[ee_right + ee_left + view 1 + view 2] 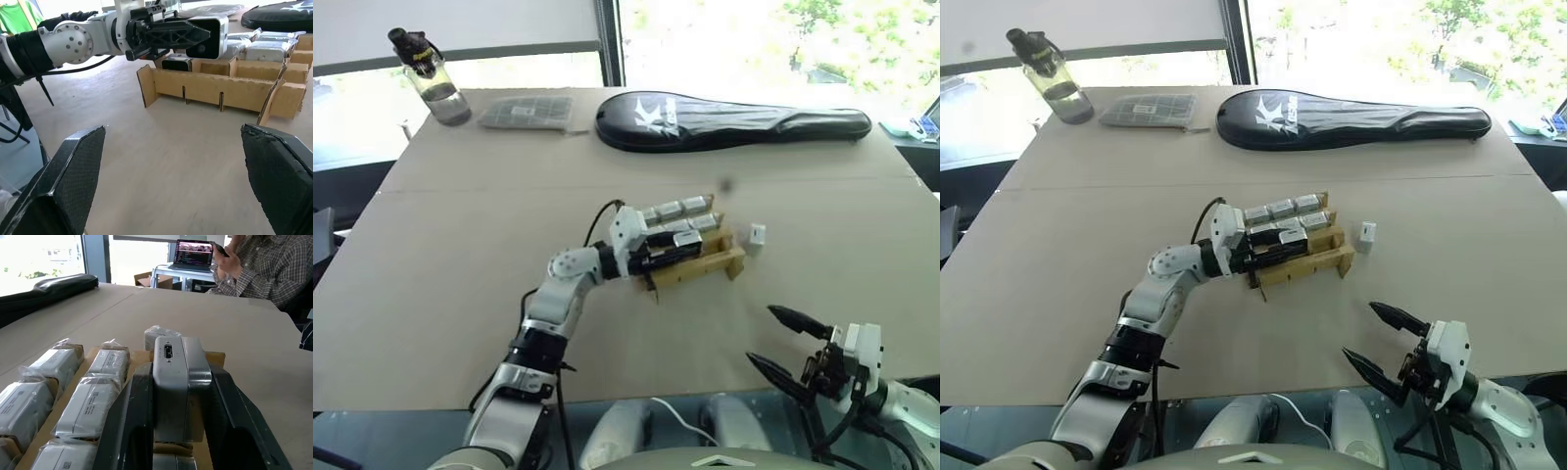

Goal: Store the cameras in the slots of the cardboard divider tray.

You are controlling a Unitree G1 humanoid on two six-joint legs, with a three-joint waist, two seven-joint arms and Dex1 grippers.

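The cardboard divider tray point(734, 260) sits mid-table, its nearer wall point(205, 90) bare cardboard. Several wrapped silver-white cameras point(677, 210) fill its far slots. My left gripper point(674, 251) reaches in from the left, level over the tray's front row, and is shut on one camera point(178, 382), whose black lens face point(209, 43) points toward the table's front edge. Another camera point(176, 61) stands in a slot just beneath it. One loose camera point(757, 235) lies on the table just right of the tray. My right gripper point(761, 335) hangs open and empty near the table's front edge.
Along the far edge of the table lie a black racket bag point(734, 120), a flat grey gridded packet point(527, 111) and a water bottle point(435, 83). A person in a checked shirt point(259, 269) sits beyond the table beside a laptop point(194, 254).
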